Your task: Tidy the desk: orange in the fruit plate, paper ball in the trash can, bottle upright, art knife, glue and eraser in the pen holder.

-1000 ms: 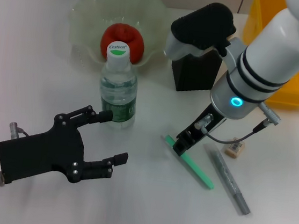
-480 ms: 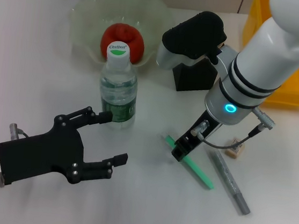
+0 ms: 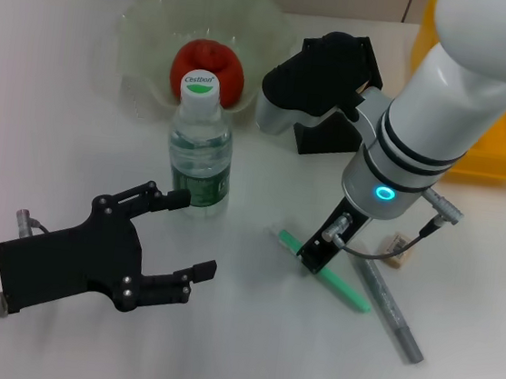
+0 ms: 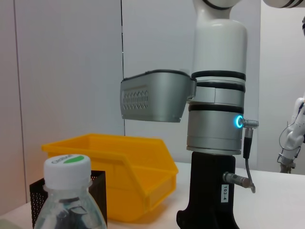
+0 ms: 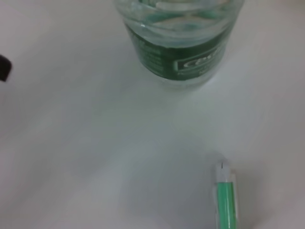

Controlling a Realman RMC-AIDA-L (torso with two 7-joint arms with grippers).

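Orange (image 3: pixel 207 70) sits in the fruit plate (image 3: pixel 144 26) at eleven o'clock; bottle (image 3: pixel 200 151) stands upright. Art knife (image 3: pixel 338 282), glue (image 3: pixel 390 308) and eraser (image 3: pixel 398 252) lie on the bench (image 3: pixel 49 130). The right pincer (image 3: pixel 316 253) is down on the knife, its grip hidden; the left pincer (image 3: pixel 175 235) is spread at seven o'clock.

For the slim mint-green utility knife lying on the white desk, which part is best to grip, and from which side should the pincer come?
Grip the slim mint-green utility knife near the middle of its handle, coming straight down from above, fingers across its narrow width. It lies flat on the white desk, so only its long sides are free. The right pincer is already over it, near its white-tipped end.
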